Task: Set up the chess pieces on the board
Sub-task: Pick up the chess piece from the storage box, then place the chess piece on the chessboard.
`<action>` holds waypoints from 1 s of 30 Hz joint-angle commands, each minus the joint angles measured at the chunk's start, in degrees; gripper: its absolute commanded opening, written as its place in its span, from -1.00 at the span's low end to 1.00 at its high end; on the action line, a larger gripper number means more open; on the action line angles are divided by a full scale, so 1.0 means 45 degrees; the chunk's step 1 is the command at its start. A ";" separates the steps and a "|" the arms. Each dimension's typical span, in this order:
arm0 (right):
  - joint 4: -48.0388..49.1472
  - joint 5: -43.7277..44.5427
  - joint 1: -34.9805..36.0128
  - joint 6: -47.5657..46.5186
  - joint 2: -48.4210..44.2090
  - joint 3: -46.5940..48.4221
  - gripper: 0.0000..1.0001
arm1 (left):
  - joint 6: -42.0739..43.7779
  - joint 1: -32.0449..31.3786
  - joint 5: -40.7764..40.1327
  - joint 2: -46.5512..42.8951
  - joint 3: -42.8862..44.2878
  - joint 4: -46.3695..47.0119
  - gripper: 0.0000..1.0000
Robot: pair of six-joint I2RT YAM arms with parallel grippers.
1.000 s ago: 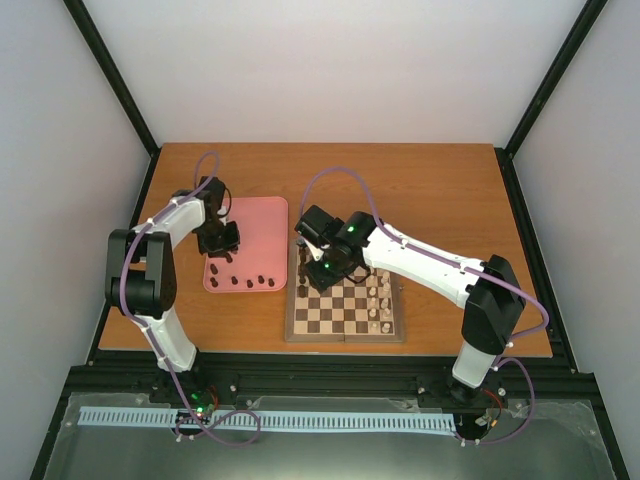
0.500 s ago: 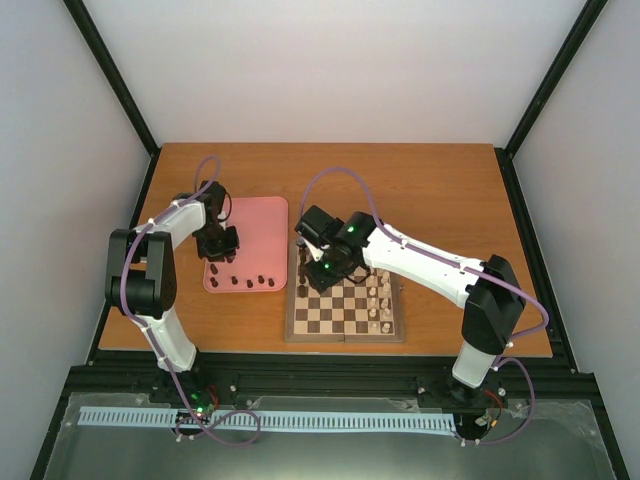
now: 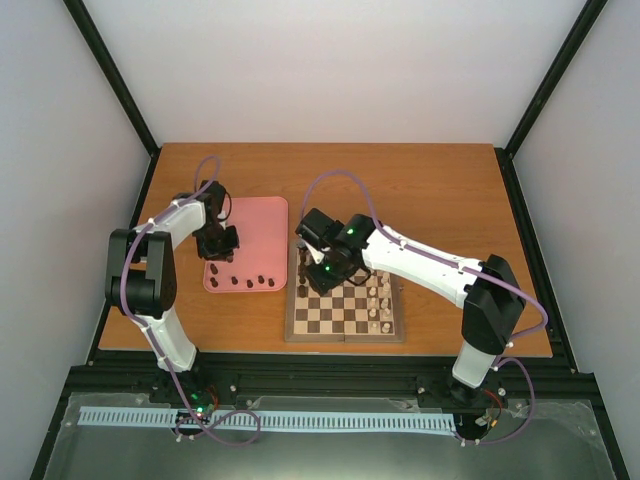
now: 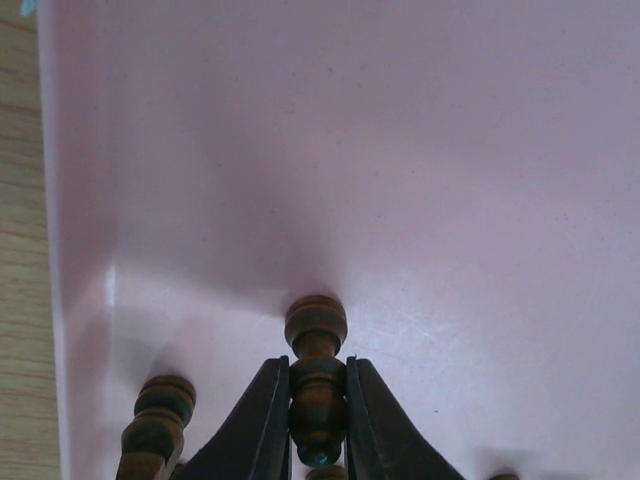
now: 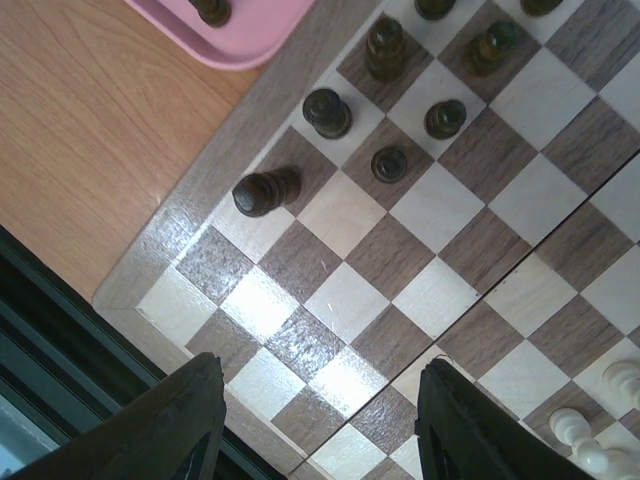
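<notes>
My left gripper (image 4: pixel 318 405) is shut on a dark brown chess piece (image 4: pixel 317 375) lying on the pink tray (image 4: pixel 400 150); it hangs over the tray's left part (image 3: pixel 220 243). Another dark piece (image 4: pixel 158 425) lies at its left. Several dark pieces (image 3: pixel 246 282) line the tray's near edge. My right gripper (image 5: pixel 320 420) is open and empty above the board's (image 3: pixel 345 305) left side (image 3: pixel 318 272). Several dark pieces (image 5: pixel 328 112) stand on the board's (image 5: pixel 160 262) left squares. Cream pieces (image 3: pixel 380 300) stand on its right side.
The pink tray (image 3: pixel 248 243) lies left of the board on the wooden table (image 3: pixel 420 190). A black frame (image 3: pixel 330 372) runs along the table's near edge. A tray corner with one dark piece (image 5: pixel 212 10) shows in the right wrist view.
Both arms have barely shifted; the left gripper stays low over the tray and the right gripper stays over the board's left side.
</notes>
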 commanded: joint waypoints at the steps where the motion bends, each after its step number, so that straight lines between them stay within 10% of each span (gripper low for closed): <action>1: 0.0148 0.0057 -0.0085 -0.0008 -0.0394 -0.0537 0.08 | 0.0053 0.0012 0.0094 -0.0088 0.0659 -0.0231 -0.98; 14: 0.0887 0.0257 -0.0085 0.0333 -0.0765 -0.1586 0.27 | -0.0289 -0.0590 0.0815 -0.3611 0.2219 -0.2906 -0.99; 30: 0.2169 0.1051 -0.1330 0.0853 -0.2146 -0.3324 0.85 | -0.4199 -0.7011 0.1782 -0.6502 0.0183 -0.4108 -0.98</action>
